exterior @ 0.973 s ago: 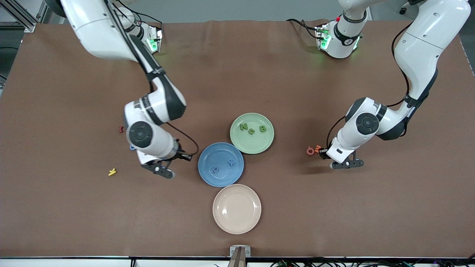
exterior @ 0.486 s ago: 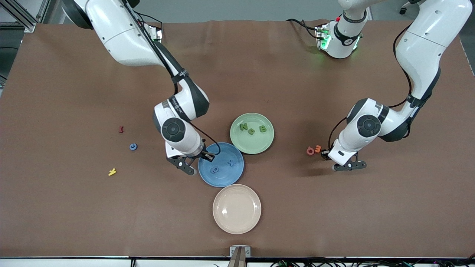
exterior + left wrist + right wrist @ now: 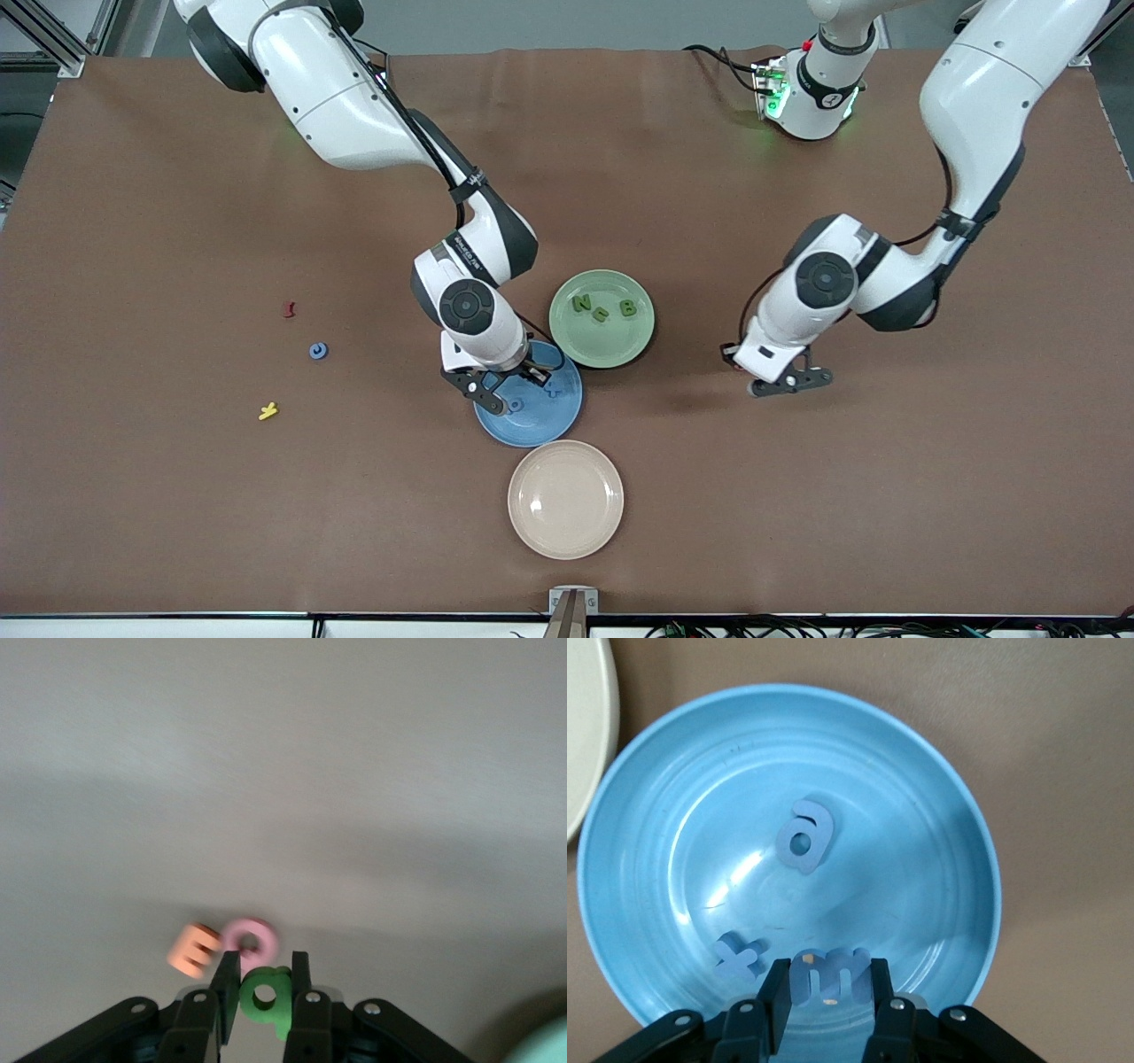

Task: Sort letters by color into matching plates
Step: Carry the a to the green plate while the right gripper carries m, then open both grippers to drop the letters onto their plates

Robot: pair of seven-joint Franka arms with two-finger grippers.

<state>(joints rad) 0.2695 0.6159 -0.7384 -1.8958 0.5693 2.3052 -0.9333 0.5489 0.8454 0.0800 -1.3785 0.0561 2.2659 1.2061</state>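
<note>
Letters ride in both grippers: the right gripper [image 3: 828, 992], over the blue plate [image 3: 560, 424], pinches a blue m [image 3: 829, 973] for dropping; the left gripper [image 3: 264, 992] clamps a green q [image 3: 266, 999] above the table, bound for the green plate [image 3: 640, 340].

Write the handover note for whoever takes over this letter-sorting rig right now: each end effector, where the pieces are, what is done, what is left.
Right end effector: shut on a blue letter, over the blue plate.
Left end effector: shut on a green letter, over bare table toward the left arm's end, above the pink and orange pieces.
Done: three green letters in the green plate; two blue pieces in the blue plate.
Left: release both held letters into matching plates; fetch the blue piece lying toward the right arm's end.
</note>
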